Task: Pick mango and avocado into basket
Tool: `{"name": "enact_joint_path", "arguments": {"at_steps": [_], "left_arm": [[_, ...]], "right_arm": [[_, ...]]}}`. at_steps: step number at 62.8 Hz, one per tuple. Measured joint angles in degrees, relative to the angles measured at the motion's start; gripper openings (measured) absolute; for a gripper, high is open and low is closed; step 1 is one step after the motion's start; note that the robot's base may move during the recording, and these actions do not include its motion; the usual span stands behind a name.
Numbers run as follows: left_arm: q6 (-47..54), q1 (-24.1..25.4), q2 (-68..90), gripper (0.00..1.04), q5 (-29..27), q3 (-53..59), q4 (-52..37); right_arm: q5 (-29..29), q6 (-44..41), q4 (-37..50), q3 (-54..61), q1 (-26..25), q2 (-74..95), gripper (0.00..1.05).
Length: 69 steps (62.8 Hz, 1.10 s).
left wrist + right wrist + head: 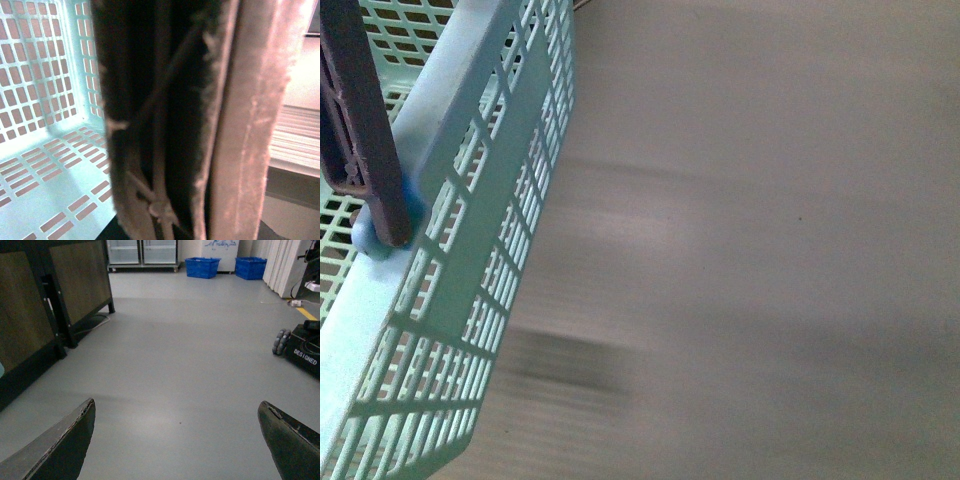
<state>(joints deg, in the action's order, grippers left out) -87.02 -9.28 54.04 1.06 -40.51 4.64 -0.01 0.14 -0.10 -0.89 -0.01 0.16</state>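
Basket (480,190) interior is shown as bare slotted floor and walls beside its brown handle (360,120); right gripper (176,407) is spread, grasping nothing; left gripper's state cannot be told.

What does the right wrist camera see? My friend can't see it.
The right gripper has its two dark fingers spread wide with nothing between them, above a grey floor. Two blue crates stand far off; dark cabinets line one side.
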Motion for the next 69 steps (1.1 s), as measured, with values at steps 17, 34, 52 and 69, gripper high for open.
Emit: {"name": "enact_joint_path", "arguments": {"at_steps": [17,34,52,69], "left_arm": [[0.0,0.0,0.0,0.16,0.0,0.0,0.0],[0.1,0.0,0.0,0.16,0.0,0.0,0.0],[0.2,0.0,0.0,0.16,0.0,0.0,0.0],[0.2,0.0,0.0,0.16,0.0,0.0,0.0]], "right_arm": [[0.0,0.0,0.0,0.0,0.0,0.0,0.96],[0.0,0.0,0.0,0.0,0.0,0.0,0.96],[0.0,0.0,0.0,0.0,0.0,0.0,0.96],[0.0,0.0,0.0,0.0,0.0,0.0,0.96]]}}
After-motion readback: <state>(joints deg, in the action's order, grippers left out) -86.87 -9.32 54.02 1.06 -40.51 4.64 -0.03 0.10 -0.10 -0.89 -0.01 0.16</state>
